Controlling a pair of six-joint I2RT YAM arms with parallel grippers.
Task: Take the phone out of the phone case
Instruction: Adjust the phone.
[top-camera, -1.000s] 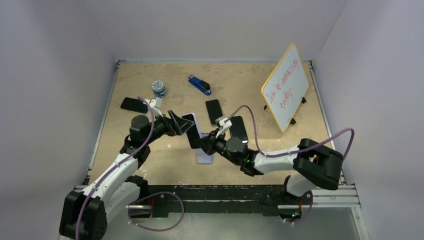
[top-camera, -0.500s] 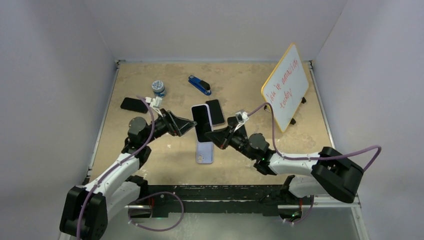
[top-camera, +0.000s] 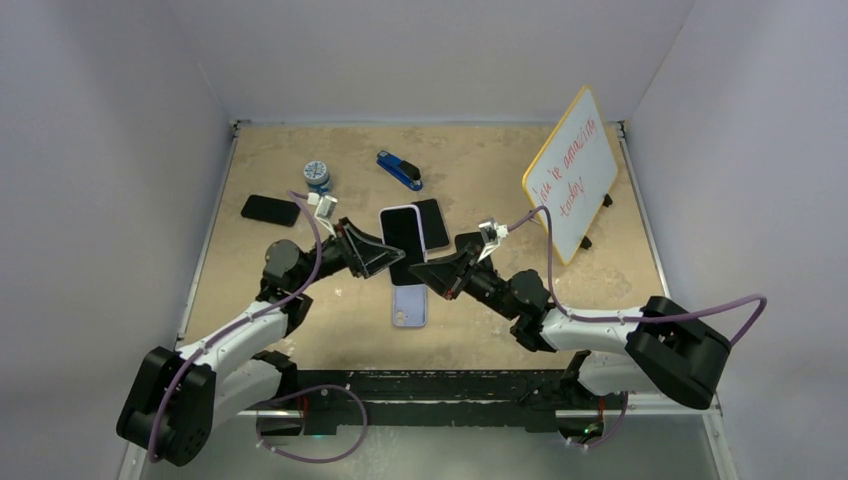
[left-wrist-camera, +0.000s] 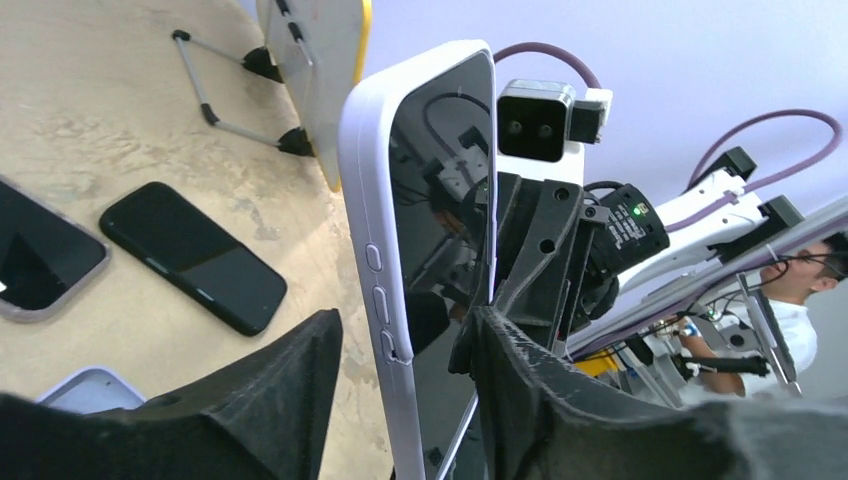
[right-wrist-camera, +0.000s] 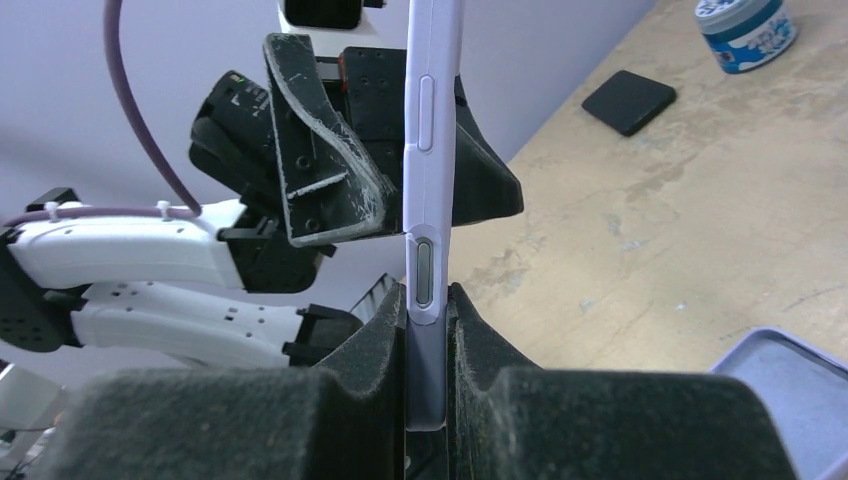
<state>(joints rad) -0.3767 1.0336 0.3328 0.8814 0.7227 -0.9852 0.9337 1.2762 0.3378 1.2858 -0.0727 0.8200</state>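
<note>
Tan bench top fills a white-walled booth. Nearest, the right arm (top-camera: 590, 325) has its jaws clamped on the bottom end of the black-screened phone (top-camera: 402, 235), holding it upright in the air near a second lilac case (top-camera: 409, 305) lying flat. Just beyond, the left arm (top-camera: 235, 335) has its jaws parted astride the upper half, a gap showing beside the pale lilac phone case (left-wrist-camera: 365, 200). Judging by this, they should close on the cased phone and hold it while the right grip lets go. Farther back stands a yellow-framed whiteboard (top-camera: 572, 172).
</note>
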